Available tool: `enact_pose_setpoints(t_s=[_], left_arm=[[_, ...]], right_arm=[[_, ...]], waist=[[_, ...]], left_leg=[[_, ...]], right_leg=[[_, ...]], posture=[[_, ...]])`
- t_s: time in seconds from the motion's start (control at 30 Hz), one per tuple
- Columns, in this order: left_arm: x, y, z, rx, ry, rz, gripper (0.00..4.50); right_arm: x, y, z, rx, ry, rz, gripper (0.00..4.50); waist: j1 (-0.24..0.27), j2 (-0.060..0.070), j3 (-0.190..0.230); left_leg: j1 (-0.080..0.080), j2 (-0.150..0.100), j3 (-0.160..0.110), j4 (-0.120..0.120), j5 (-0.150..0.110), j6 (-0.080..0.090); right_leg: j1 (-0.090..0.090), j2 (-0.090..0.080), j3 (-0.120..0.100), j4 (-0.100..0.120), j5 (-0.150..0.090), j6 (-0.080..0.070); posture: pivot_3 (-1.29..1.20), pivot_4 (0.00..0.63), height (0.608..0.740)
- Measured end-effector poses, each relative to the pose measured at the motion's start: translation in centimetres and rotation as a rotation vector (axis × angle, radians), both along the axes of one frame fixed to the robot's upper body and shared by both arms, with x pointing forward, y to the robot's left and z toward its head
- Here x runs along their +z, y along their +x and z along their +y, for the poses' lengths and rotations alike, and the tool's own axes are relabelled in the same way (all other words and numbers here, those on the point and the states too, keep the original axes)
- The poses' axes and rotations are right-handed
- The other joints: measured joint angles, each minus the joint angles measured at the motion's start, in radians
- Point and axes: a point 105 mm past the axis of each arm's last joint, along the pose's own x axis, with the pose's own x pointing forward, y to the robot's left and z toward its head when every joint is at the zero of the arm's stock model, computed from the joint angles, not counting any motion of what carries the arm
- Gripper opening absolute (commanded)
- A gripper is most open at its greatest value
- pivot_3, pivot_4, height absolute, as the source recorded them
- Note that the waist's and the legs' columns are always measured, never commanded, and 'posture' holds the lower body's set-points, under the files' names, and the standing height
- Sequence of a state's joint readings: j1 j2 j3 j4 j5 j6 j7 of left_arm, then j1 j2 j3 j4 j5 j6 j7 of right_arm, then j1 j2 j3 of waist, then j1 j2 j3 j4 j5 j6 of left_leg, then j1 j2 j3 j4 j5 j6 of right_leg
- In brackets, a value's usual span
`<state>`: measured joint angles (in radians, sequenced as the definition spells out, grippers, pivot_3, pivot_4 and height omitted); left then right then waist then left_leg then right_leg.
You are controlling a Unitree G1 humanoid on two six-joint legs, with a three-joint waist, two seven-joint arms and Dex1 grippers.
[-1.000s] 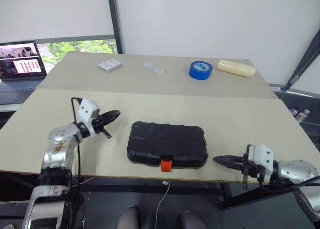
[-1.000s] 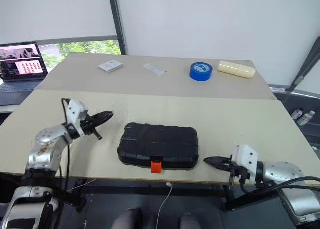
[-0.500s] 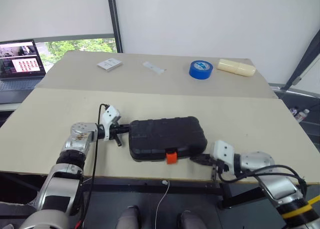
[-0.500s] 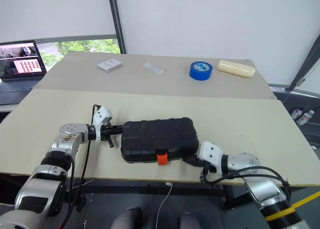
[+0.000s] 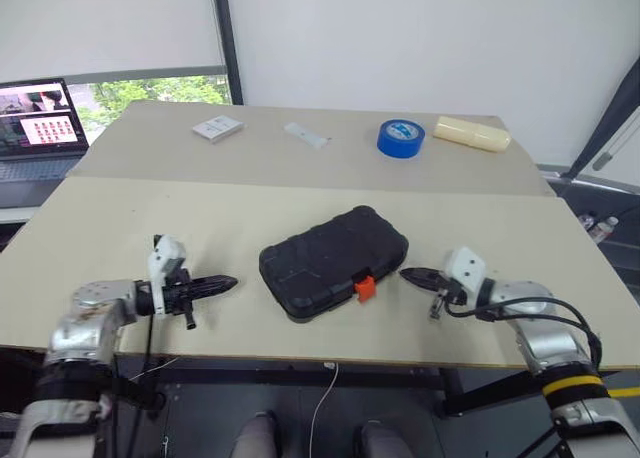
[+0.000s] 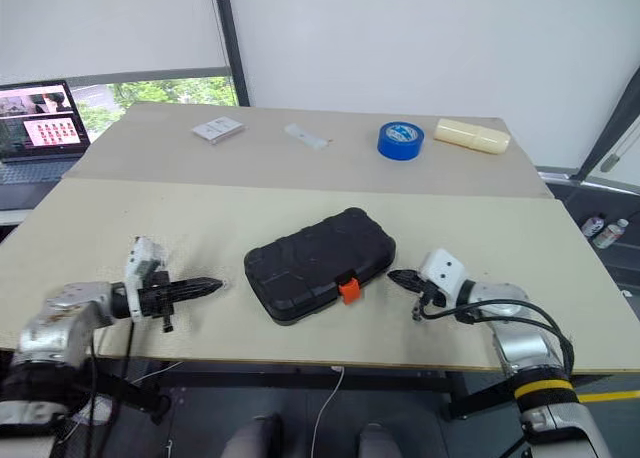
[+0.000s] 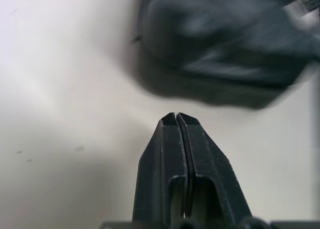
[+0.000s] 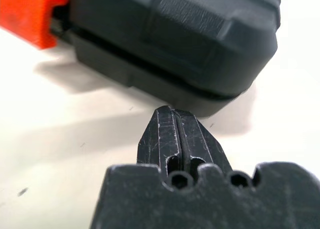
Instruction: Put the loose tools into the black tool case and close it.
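On the counter (image 5: 120,208), the closed case (image 5: 333,263) lies askew between both shut, empty grippers; right gripper (image 5: 412,275) is nearer, beside the latch (image 5: 365,288), left gripper (image 5: 222,283) farther.

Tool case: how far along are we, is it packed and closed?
The case lies shut on the table, its orange latch facing the front edge, and no loose tools lie beside it. Whether the latch is snapped home I cannot tell. Nothing is in hand: the left gripper and right gripper flank the case, apart from it, jaws shut and empty. Left: confirm the latch.
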<state>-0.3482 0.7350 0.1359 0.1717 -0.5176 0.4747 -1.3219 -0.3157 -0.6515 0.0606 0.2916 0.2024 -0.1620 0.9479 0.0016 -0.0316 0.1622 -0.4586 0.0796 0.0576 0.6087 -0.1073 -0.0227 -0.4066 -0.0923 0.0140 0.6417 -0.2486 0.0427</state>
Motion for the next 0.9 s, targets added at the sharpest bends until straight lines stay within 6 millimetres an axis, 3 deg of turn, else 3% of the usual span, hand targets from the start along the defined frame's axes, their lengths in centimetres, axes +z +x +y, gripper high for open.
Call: enact_pose_setpoints(t_s=[0.13, 0.23, 0.33, 0.4, 0.5, 0.7, 0.9], left_arm=[[4.2, 0.7, -5.3, -0.131, -0.134, -0.06, 0.07], [5.4, 2.0, -9.3, -0.179, -0.133, -0.114, 0.07], [4.0, 3.9, -13.1, -0.191, -0.044, -0.144, 0.07], [1.0, 4.9, -14.7, -0.197, 0.117, -0.147, 0.07], [0.2, 5.3, -15.9, -0.239, 0.237, -0.233, 0.07], [-0.9, 4.9, -15.9, -0.236, 0.235, -0.217, 0.07], [-1.3, 4.4, -15.8, -0.234, 0.234, -0.202, 0.07]], right_arm=[[-0.3, -2.5, 0.8, 0.059, 0.065, 0.093, 0.0], [-0.2, -3.9, 1.7, 0.104, 0.087, 0.137, 0.0], [0.0, -4.5, 2.9, 0.137, 0.097, 0.153, 0.0], [0.0, -4.5, 4.0, 0.15, 0.109, 0.152, 0.0], [-0.3, -4.3, 5.2, 0.157, 0.104, 0.16, 0.0], [0.2, -3.4, 6.3, 0.147, 0.096, 0.131, 0.0], [-0.8, -2.7, 6.6, 0.125, 0.083, 0.161, 0.0]], waist=[[0.013, 0.0, 0.0], [0.012, 0.0, 0.0], [0.003, 0.001, 0.0], [-0.003, 0.001, 0.0], [-0.002, 0.003, -0.002], [-0.002, 0.008, -0.013], [-0.004, 0.008, -0.023]], left_leg=[[0.0, 0.0, 0.0, 0.004, -0.002, -0.003], [0.0, -0.001, 0.0, 0.006, -0.002, -0.003], [0.001, -0.001, -0.001, 0.006, 0.001, 0.002], [0.001, -0.001, -0.002, 0.005, 0.001, 0.002], [0.002, -0.001, -0.002, 0.004, 0.001, 0.002], [0.003, -0.002, -0.002, 0.003, 0.0, 0.002], [0.006, -0.001, -0.002, 0.002, -0.001, 0.001]], right_leg=[[0.002, 0.0, 0.0, 0.0, -0.004, 0.004], [0.003, 0.001, 0.001, 0.0, -0.004, 0.005], [0.003, 0.002, 0.002, 0.0, -0.002, 0.007], [0.002, 0.003, 0.003, 0.001, -0.002, 0.007], [0.003, 0.002, 0.003, 0.0, -0.003, 0.006], [0.004, 0.002, 0.003, 0.0, -0.005, 0.005], [0.005, 0.002, 0.003, 0.0, -0.008, 0.001]], posture=[[0.0, 0.15, 0.74], [0.0, 0.15, 0.74], [0.0, 0.15, 0.74], [0.0, 0.15, 0.74], [0.0, 0.15, 0.74], [0.0, 0.15, 0.74], [0.0, 0.15, 0.74]])
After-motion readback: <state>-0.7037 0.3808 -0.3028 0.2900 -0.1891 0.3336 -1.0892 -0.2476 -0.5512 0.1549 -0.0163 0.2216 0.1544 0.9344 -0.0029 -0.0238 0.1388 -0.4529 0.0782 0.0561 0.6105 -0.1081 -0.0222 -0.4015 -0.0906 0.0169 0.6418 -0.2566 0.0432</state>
